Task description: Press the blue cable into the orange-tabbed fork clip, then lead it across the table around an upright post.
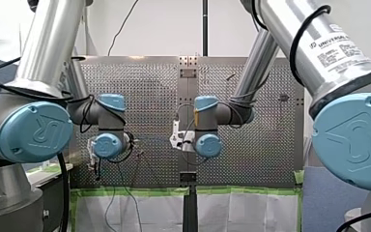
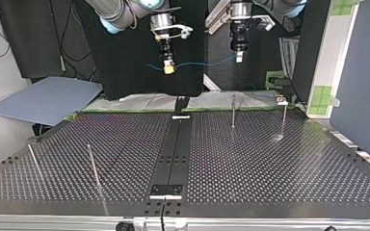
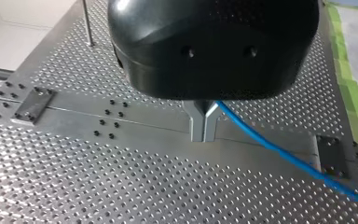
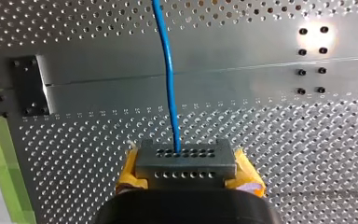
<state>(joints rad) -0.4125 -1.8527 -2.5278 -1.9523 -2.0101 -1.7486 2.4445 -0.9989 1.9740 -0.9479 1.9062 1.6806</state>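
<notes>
We have both claws pinched shut on the thin blue cable (image 4: 169,74): our left black metal-fingered gripper (image 3: 204,136) and right yellow-padded gripper (image 4: 185,156) hold it stretched above the perforated metal table (image 2: 270,163).

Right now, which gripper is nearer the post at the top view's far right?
Left. Raised, my left gripper hangs just view-left of the post; my right gripper is farther view-left, past the centre strip.

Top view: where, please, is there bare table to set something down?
Widest: the table between the centre strip and the view's right edge, nearer than the right posts. Tighter at left, between the two left posts and the strip.
</notes>
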